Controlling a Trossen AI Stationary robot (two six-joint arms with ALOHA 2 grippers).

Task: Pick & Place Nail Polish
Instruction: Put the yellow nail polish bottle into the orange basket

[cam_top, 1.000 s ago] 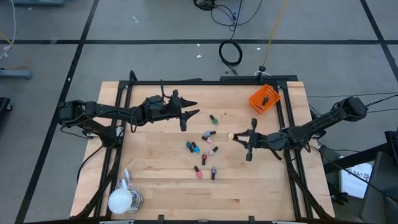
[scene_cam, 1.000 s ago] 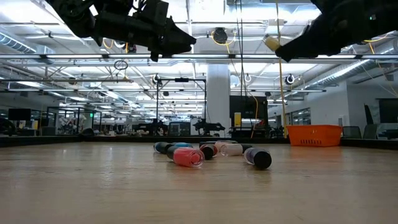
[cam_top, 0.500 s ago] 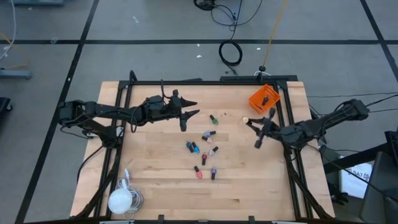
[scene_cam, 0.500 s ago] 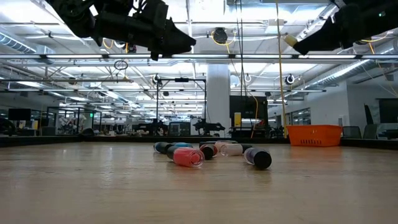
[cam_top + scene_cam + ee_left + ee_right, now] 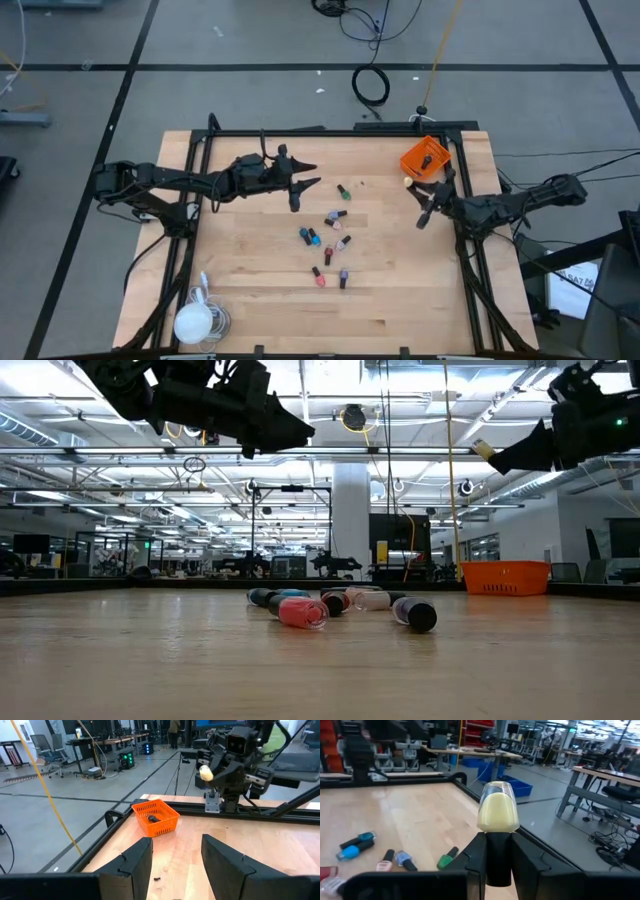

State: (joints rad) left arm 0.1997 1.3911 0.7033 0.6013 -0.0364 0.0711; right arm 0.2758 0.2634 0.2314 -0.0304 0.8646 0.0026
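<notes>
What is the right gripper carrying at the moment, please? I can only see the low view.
Observer: Its wrist view shows the right gripper shut on the dark cap of a pale yellow nail polish bottle.
Operator: Thank you. Is it above the drop-off?
Observer: Not quite. From above, the bottle is just beside a corner of the orange bin, not over its opening.
Operator: Is anything inside it?
Observer: Yes, the left wrist view shows one dark item lying in it.
</notes>
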